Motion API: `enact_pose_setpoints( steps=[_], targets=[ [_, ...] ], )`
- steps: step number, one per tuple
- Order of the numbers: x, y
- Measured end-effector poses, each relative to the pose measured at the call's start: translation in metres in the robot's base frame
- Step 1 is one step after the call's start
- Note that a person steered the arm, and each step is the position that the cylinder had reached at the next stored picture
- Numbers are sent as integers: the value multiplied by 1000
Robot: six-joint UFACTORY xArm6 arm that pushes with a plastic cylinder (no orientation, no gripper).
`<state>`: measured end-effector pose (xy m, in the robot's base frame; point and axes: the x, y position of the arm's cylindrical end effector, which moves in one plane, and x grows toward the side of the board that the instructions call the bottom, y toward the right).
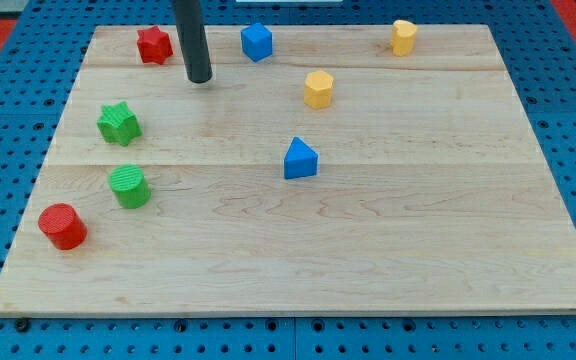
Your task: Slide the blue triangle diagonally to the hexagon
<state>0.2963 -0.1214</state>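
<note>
My rod enters from frame's top edge, upper left of centre. Dark, straight, near upright, slight lean toward view's right as it descends. My tip (200, 79) down at board level in upper-left part of frame. No arm links or wrist visible above rod; rest of arm out of frame.

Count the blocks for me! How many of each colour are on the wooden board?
Red: 2, the red star and the red cylinder
Blue: 2, the blue cube and the blue triangle
Green: 2, the green star and the green cylinder
Yellow: 2, the yellow hexagon and the yellow block
Total: 8
</note>
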Motion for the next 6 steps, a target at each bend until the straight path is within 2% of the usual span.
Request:
enact_pose_setpoints(
  steps=[6],
  targets=[
    [1,-13]
  ],
)
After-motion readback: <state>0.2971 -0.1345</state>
